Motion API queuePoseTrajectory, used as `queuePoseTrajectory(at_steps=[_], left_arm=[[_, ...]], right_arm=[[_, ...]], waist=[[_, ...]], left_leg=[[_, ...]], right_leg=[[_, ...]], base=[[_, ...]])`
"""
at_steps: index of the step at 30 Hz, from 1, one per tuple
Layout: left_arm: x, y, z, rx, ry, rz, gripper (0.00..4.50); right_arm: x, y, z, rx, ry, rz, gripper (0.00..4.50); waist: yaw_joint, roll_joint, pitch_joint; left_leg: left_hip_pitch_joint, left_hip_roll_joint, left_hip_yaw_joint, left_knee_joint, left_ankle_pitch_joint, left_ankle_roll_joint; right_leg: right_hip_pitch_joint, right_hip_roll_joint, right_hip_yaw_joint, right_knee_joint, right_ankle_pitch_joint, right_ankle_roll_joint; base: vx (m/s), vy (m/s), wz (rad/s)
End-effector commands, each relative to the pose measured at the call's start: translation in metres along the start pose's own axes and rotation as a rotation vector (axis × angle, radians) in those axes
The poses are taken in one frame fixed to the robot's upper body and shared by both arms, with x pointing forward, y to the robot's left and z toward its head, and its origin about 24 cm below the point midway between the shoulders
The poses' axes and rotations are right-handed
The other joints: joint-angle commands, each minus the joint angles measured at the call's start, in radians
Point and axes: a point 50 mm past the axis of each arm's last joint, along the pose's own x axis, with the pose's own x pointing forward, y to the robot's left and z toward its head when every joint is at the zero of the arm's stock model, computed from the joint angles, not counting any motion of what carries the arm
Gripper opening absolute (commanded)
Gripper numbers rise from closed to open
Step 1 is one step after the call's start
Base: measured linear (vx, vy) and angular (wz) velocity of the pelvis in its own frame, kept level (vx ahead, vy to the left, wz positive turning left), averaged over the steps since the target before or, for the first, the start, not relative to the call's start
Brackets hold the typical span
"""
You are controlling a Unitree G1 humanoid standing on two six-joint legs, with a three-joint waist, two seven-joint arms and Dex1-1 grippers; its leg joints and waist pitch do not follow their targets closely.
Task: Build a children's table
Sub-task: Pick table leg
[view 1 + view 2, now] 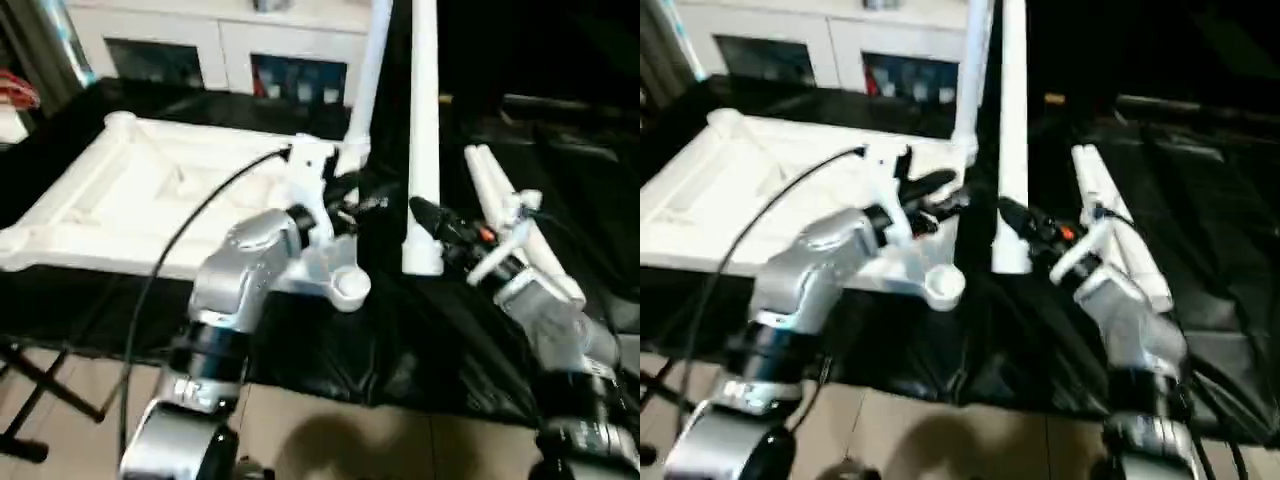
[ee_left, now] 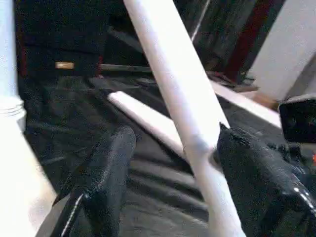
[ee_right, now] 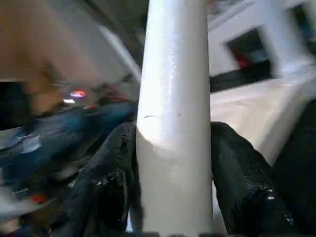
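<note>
The white table top [image 1: 120, 190] lies upside down on the black cloth, ribs up. One leg [image 1: 368, 70] stands in its far right corner socket. My right gripper [image 1: 428, 215] is shut on a second leg [image 1: 424, 120], held upright just off the top's right edge with its thick end [image 1: 422, 262] low over the cloth. In the right wrist view both fingers [image 3: 108, 182] press against this leg [image 3: 173, 98]. My left gripper [image 1: 350, 198] hangs open over the top's right edge, close to the held leg [image 2: 173, 79], which crosses beyond its fingers [image 2: 106, 173]. The near right corner socket [image 1: 350, 288] is empty.
Two more white legs [image 1: 495, 180] lie side by side on the black cloth to the right. A white glass-doored cabinet [image 1: 220, 40] stands behind the table. Black folding stand legs [image 1: 30, 390] and tiled floor show below the near edge.
</note>
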Motion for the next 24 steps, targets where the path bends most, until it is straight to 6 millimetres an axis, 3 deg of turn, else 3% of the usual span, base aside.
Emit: queuePoseTrajectory(at_steps=[1, 5, 12, 14, 15, 19, 21, 24], left_arm=[[0.003, -0.009, 0.01, -0.038, -0.029, -0.06, 3.1], [0.002, -0.017, 0.015, -0.117, -0.057, -0.135, 3.1], [0.001, -0.024, 0.019, -0.256, -0.074, -0.199, 3.1], [0.001, -0.022, 0.017, -0.265, -0.058, -0.189, 3.1], [0.002, -0.02, 0.015, -0.268, -0.04, -0.163, 3.1], [0.006, -0.012, 0.011, -0.28, -0.011, -0.066, 3.1], [0.008, -0.004, 0.014, -0.292, -0.025, 0.021, 2.82], [0.008, 0.006, 0.018, -0.305, -0.04, 0.137, 2.69]], right_arm=[[0.0, 0.015, 0.003, 0.0, 0.007, 0.087, 1.89], [-0.002, 0.02, 0.0, 0.023, 0.036, 0.12, 1.89], [-0.002, 0.029, -0.004, 0.024, 0.099, 0.149, 1.89], [0.0, 0.032, -0.005, 0.023, 0.11, 0.167, 1.89], [0.001, 0.034, -0.005, 0.019, 0.121, 0.182, 1.89], [0.002, 0.035, -0.004, 0.0, 0.138, 0.195, 1.89], [0.006, 0.038, -0.004, -0.03, 0.151, 0.199, 1.89], [0.012, 0.041, -0.006, -0.096, 0.171, 0.186, 1.89]], waist=[[0.006, -0.002, -0.078], [0.009, 0.0, -0.077], [0.01, -0.009, -0.077], [0.009, -0.006, -0.076], [0.008, -0.009, -0.076], [0.011, -0.002, -0.077], [0.01, -0.009, -0.077], [0.01, -0.009, -0.078]], left_leg=[[0.01, 0.076, -0.042, -0.06, -0.106, 0.079], [0.01, 0.077, -0.044, -0.061, -0.11, 0.068], [0.006, 0.071, -0.042, -0.06, -0.099, 0.062], [0.007, 0.071, -0.043, -0.06, -0.096, 0.066], [0.008, 0.071, -0.042, -0.061, -0.097, 0.067], [0.008, 0.071, -0.044, -0.061, -0.1, 0.064], [0.007, 0.07, -0.043, -0.06, -0.095, 0.064], [0.005, 0.071, -0.045, -0.06, -0.089, 0.063]], right_leg=[[0.063, -0.118, 0.072, -0.095, -0.277, -0.101], [0.062, -0.118, 0.069, -0.1, -0.303, -0.095], [0.063, -0.116, 0.068, -0.103, -0.332, -0.056], [0.061, -0.114, 0.068, -0.104, -0.33, -0.052], [0.061, -0.113, 0.068, -0.105, -0.33, -0.047], [0.062, -0.114, 0.067, -0.106, -0.332, -0.034], [0.063, -0.112, 0.067, -0.108, -0.328, -0.027], [0.062, -0.113, 0.067, -0.104, -0.307, -0.024]], base=[[0.0, 0.0, 0.0], [0.0, 0.0, 0.0], [0.0, 0.0, 0.0], [0.0, 0.0, 0.0], [0.0, 0.0, 0.0], [0.0, 0.0, 0.0], [0.0, 0.0, 0.0], [0.0, 0.0, 0.0]])
